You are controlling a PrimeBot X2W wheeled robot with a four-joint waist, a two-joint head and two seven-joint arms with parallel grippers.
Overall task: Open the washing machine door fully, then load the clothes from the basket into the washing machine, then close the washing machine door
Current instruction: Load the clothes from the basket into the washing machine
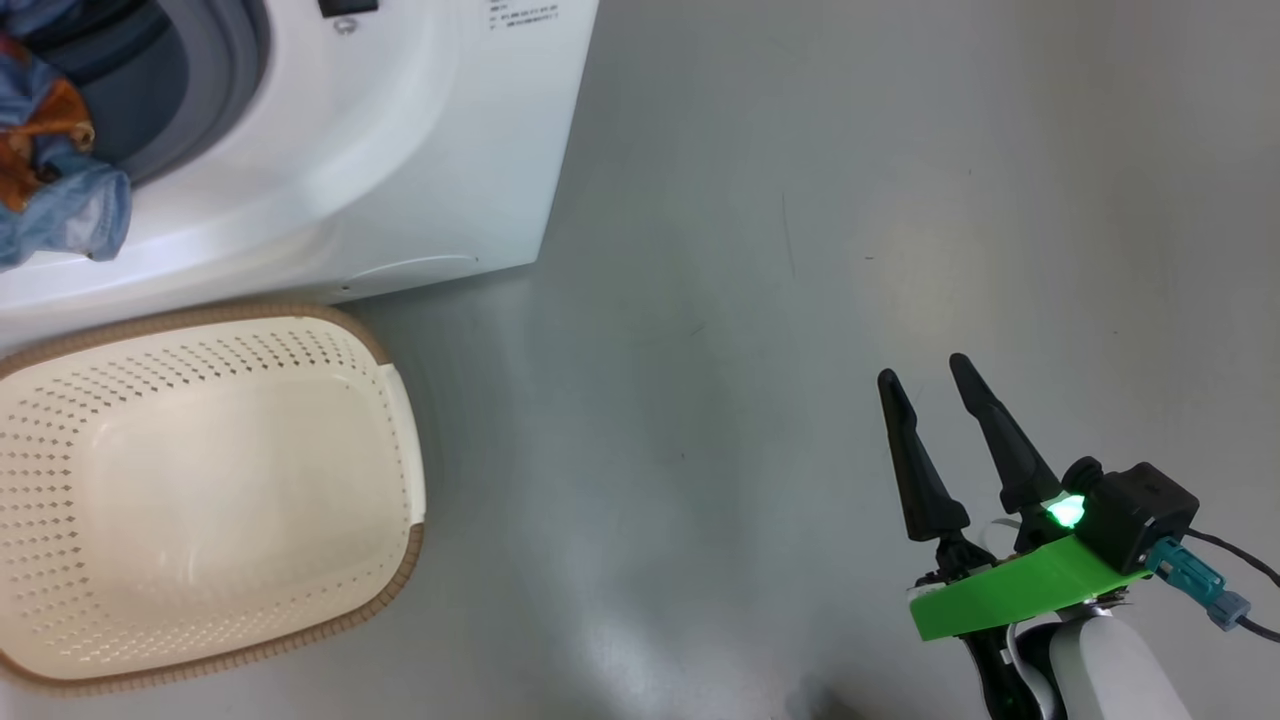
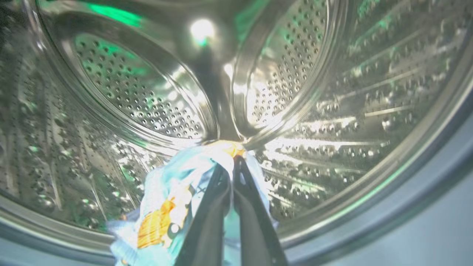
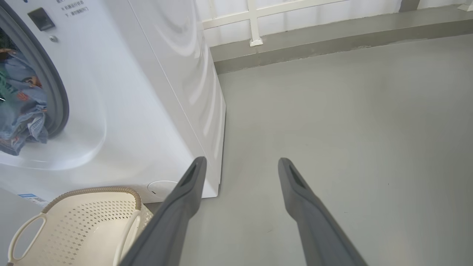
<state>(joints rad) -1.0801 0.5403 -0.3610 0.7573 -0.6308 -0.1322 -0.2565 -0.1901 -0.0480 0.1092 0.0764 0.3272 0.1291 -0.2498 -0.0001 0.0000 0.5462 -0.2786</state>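
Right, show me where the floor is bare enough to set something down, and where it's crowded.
Bare grey floor runs from the washing machine across to the open right gripper. The basket is bare inside too. Crowded: the drum mouth, where the clothes hang and the left gripper pinches them.

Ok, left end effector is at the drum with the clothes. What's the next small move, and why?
Probably open the left end effector to let go, then draw it back out: it is already inside the drum, shut on the clothes, though fabric hangs out past the grey door seal.
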